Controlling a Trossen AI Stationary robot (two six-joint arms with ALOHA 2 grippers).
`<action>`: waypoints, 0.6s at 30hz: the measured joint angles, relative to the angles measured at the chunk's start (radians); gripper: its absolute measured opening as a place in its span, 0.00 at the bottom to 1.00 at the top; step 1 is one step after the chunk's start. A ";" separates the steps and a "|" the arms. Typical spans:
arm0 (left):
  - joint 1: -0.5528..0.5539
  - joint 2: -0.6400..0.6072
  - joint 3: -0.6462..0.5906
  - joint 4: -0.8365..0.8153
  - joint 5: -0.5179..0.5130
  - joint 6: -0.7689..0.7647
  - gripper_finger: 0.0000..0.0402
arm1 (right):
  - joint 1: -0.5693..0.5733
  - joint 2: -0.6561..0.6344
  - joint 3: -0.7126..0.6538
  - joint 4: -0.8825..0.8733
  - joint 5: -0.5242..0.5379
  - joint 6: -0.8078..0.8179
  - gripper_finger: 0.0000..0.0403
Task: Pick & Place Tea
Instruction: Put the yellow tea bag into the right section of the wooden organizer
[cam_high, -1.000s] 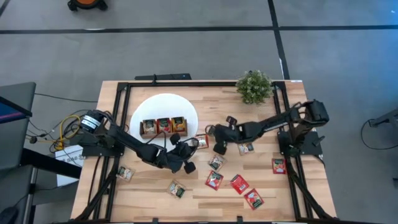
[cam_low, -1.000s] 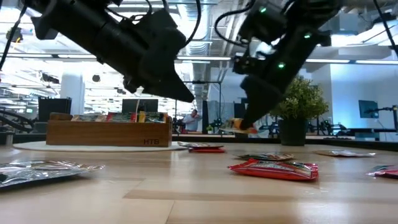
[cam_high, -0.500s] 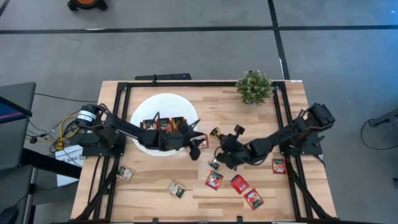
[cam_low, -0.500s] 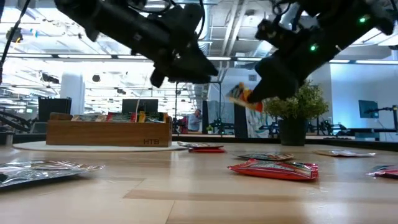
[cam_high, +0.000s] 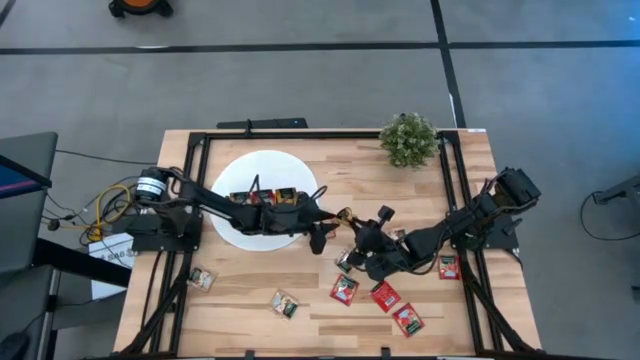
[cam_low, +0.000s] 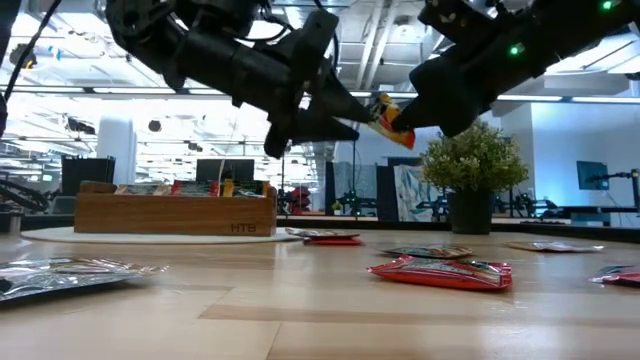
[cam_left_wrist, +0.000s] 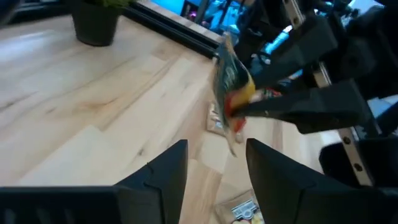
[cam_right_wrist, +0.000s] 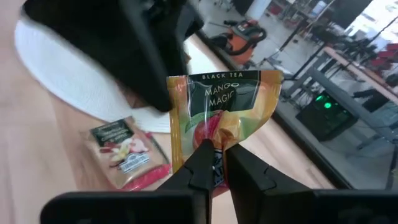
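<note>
We see wooden surface (cam_high: 250, 290), white disc (cam_high: 262, 165) as our landmark. Wooden tray (cam_high: 262, 201) sits on disc, sachets inside. Potted plant (cam_high: 408, 139) well away from disc, at far edge. Left gripper (cam_high: 325, 222) just off disc's rim, fingers spread, nothing between them. Right gripper (cam_high: 356, 222) beyond it, farther from disc, pinching orange-yellow mango sachet (cam_right_wrist: 222, 109) above surface, tip-to-tip with left gripper. Loose red sachets (cam_high: 385, 296) and others lie on surface, some right by disc's rim.
</note>
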 joint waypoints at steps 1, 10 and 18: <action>0.001 0.009 0.000 0.013 0.008 0.000 0.39 | -0.001 0.000 0.000 0.000 0.005 -0.001 0.08; 0.002 0.020 0.000 0.051 0.006 0.001 0.27 | -0.001 0.000 0.000 0.025 0.005 -0.038 0.06; 0.002 0.020 0.000 0.064 -0.002 0.047 0.06 | -0.001 0.000 0.001 0.046 0.005 -0.051 0.09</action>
